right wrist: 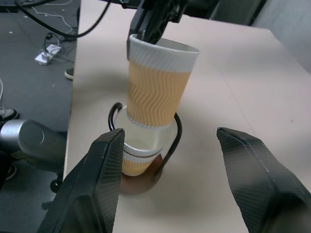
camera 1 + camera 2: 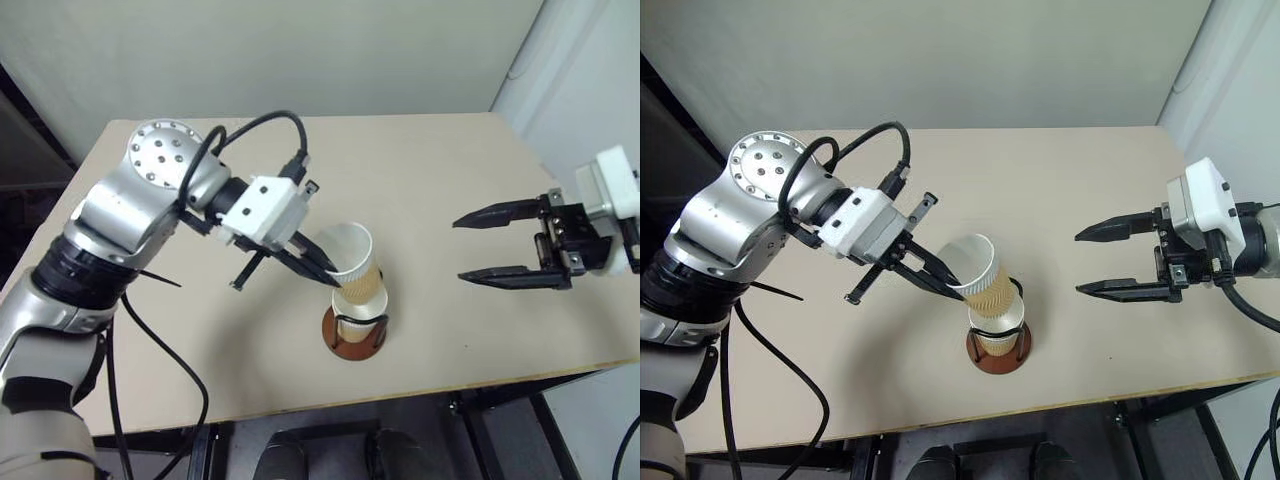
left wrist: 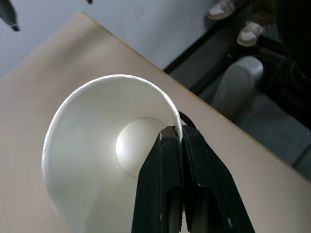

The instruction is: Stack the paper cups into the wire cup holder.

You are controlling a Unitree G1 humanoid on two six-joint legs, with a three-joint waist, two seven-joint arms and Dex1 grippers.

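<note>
I see a plain beige counter [image 2: 430,190] set against a pale wall, with a white panel or curtain at the far right corner. Dark floor shows past the near edge and down the left side, where cables and a power strip lie.

The wire cup holder [image 2: 998,352] stands toward the near edge, roughly midway across. Its reddish-brown base sits flat and its black wire uprights rise around the paper cups [image 2: 992,300] stacked in it. A top cup [image 2: 352,262] leans to the left, its bottom inside the cup below; I think it is only partly seated, though the angle makes that hard to judge.

My left hand [image 2: 322,267] is closed on the rim of that top cup, one finger inside the white wall and one outside. My right hand [image 2: 1108,260] hangs above the counter well to the right of the stack, its fingers spread and holding nothing, pointing toward the cups.

The far half of the counter is bare, as is the stretch between the stack and the right hand. The holder has little counter between it and the near edge.
</note>
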